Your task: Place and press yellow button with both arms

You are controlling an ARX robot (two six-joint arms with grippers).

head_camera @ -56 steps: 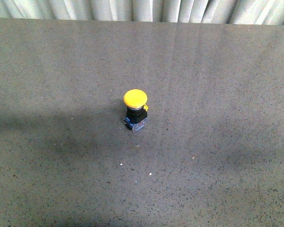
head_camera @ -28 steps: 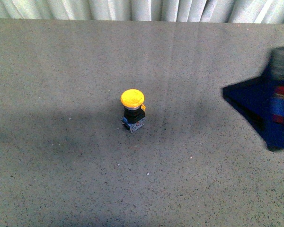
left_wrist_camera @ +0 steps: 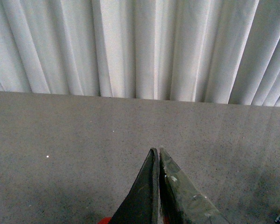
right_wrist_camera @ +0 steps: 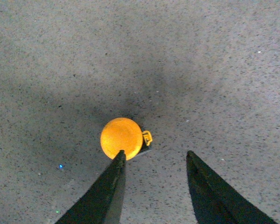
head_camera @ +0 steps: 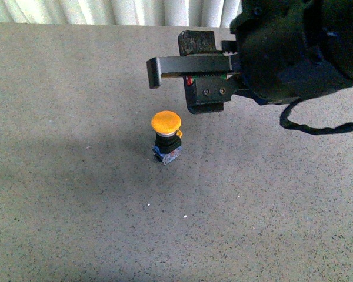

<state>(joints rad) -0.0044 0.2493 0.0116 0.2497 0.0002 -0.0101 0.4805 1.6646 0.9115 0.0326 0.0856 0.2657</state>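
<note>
Swung in from the right, my right hand [right_wrist_camera: 154, 153] hangs spread and empty above the yellow button [head_camera: 166, 136], upright mid-surface [head_camera: 76, 205]; my left hand [left_wrist_camera: 157, 151] is pinched closed.

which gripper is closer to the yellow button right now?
Right. The right gripper hangs open above the yellow button, one fingertip at the cap's edge in its wrist view. The left gripper is shut, faces the curtain, and is absent from the front view.
</note>
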